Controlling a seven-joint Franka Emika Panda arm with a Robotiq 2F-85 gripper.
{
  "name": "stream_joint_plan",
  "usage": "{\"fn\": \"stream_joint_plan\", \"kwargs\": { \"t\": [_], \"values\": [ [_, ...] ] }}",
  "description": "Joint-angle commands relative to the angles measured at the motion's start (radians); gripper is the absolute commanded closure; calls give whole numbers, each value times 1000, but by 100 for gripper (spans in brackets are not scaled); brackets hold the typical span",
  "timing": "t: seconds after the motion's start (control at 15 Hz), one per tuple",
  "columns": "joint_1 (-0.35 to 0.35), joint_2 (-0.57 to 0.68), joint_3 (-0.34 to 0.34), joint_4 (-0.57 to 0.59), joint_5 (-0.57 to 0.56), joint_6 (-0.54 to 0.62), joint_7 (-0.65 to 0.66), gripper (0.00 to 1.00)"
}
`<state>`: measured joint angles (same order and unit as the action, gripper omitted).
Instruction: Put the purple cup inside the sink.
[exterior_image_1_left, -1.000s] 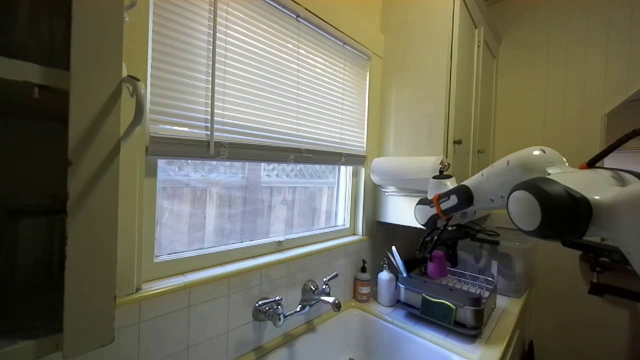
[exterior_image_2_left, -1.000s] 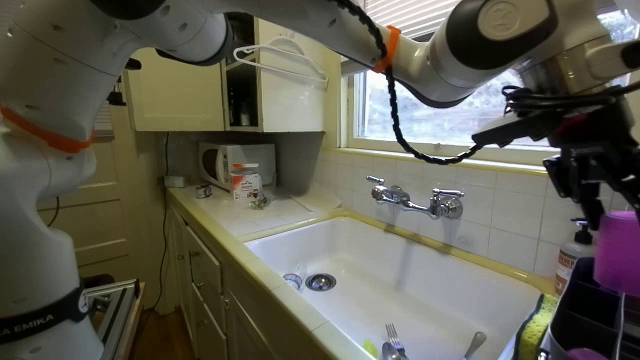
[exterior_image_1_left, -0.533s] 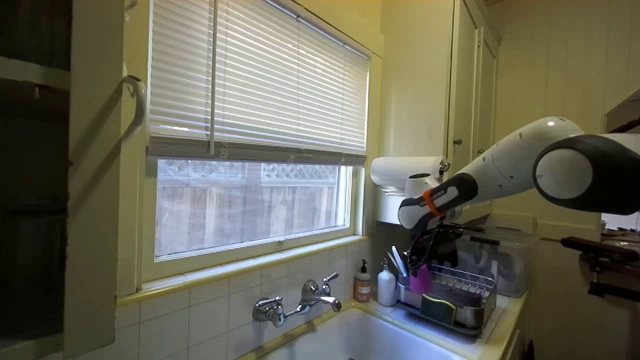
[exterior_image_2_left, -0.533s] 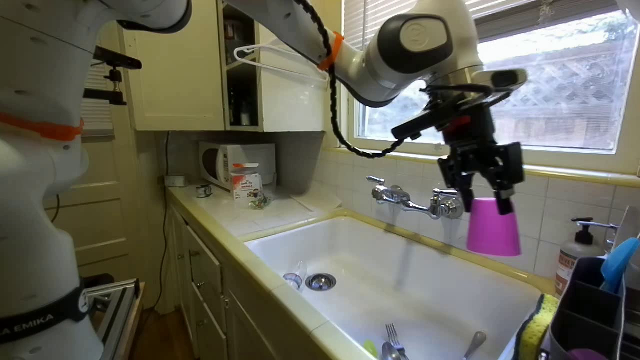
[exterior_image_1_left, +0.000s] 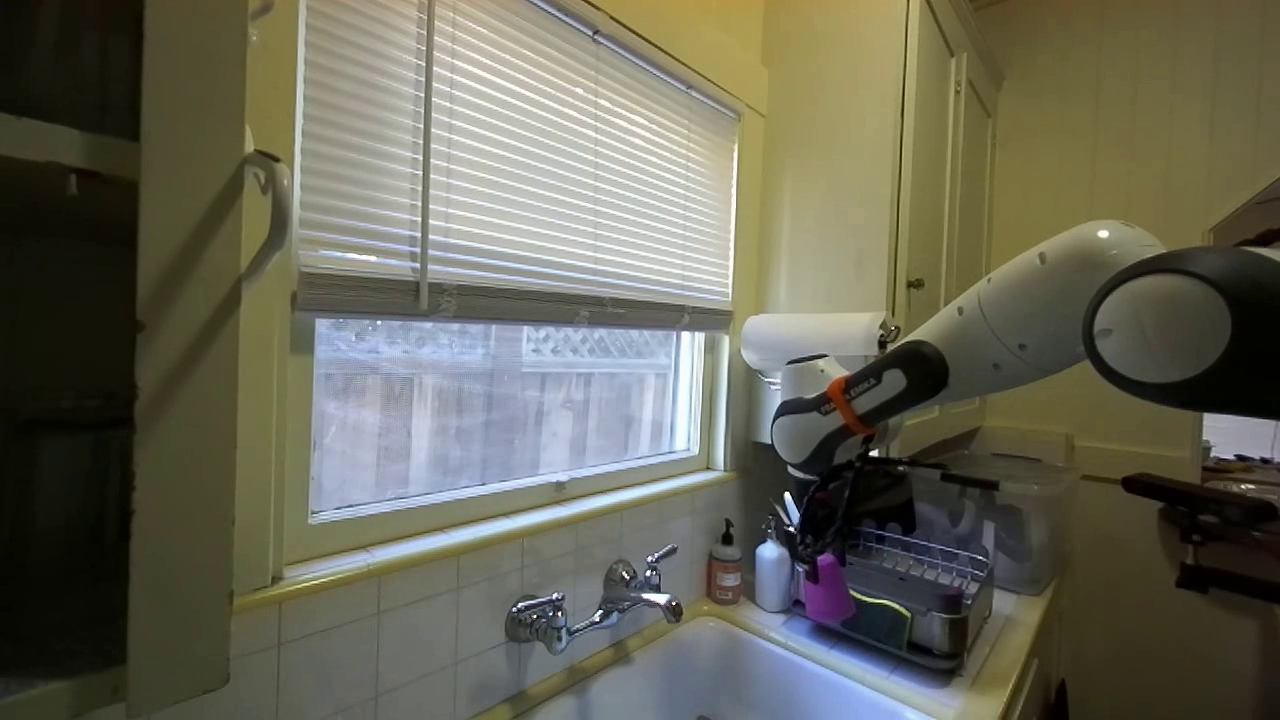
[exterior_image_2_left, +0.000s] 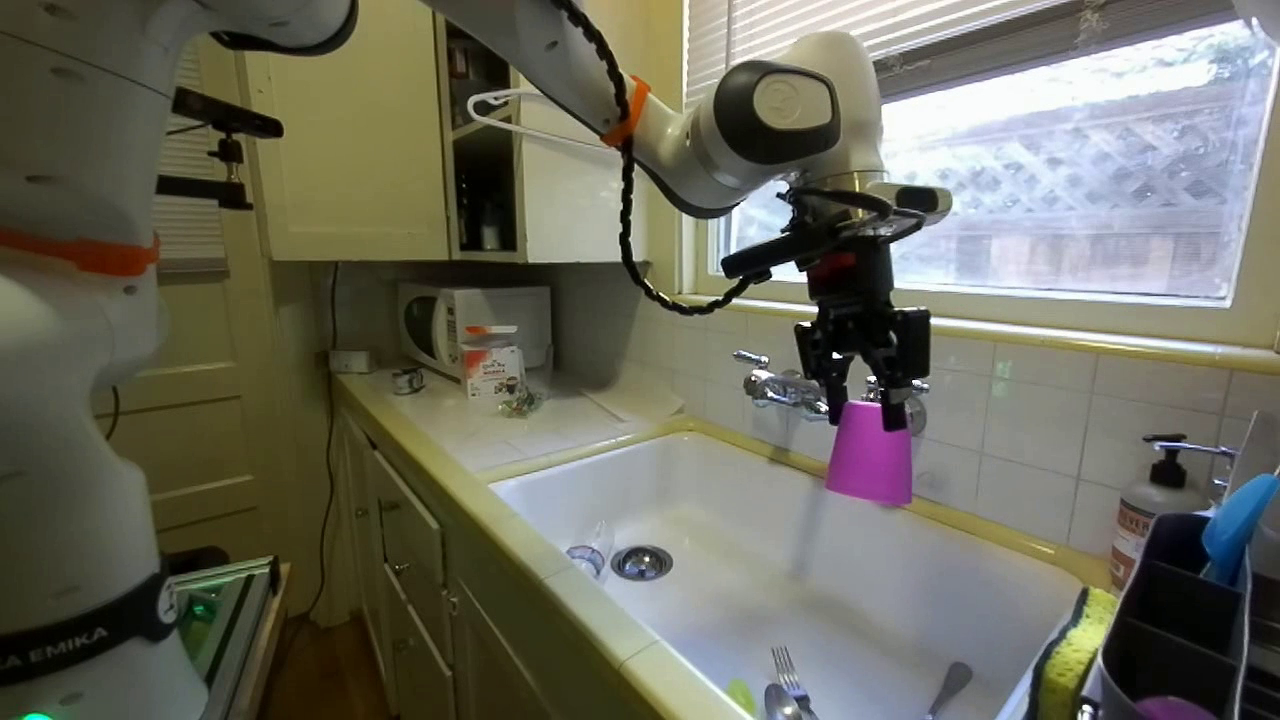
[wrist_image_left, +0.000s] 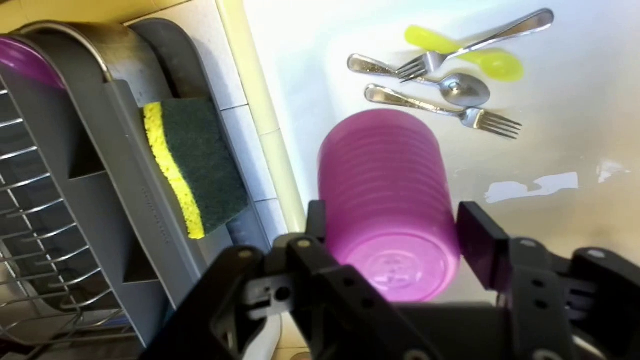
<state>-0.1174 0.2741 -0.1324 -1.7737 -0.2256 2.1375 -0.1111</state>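
The purple cup (exterior_image_2_left: 868, 462) is held upside down, its base toward my gripper and its mouth facing down. It also shows in an exterior view (exterior_image_1_left: 828, 592) and in the wrist view (wrist_image_left: 385, 170). My gripper (exterior_image_2_left: 866, 412) is shut on the cup, one finger on each side near its base, as the wrist view (wrist_image_left: 392, 222) shows. The sink (exterior_image_2_left: 740, 540) is a white basin with a yellow tile rim; in an exterior view (exterior_image_1_left: 740, 655) only its far end shows. The cup hangs above the sink, higher than its rim, near the faucet wall.
A chrome faucet (exterior_image_2_left: 790, 390) juts from the wall behind the cup. A dish rack (exterior_image_1_left: 935, 600) with a sponge (wrist_image_left: 200, 165) stands beside the sink. Forks (wrist_image_left: 435, 60), a spoon (wrist_image_left: 465, 89) and a yellow-green utensil (wrist_image_left: 500, 65) lie in the sink. Soap bottles (exterior_image_1_left: 725, 572) stand by the wall.
My gripper, holding the cup, has moved from over the dish rack to above the sink, toward the faucet. The cup stays upside down in the grip.
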Motion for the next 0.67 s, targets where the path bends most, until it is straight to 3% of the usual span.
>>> {"fn": "stream_joint_plan", "kwargs": {
  "t": [0.0, 0.33, 0.6],
  "values": [
    [-2, -1, 1, -12, -10, 18, 11, 58],
    [-3, 172, 17, 11, 87, 168, 132, 58],
    [-22, 353, 51, 128, 186, 216, 109, 58]
  ]
}}
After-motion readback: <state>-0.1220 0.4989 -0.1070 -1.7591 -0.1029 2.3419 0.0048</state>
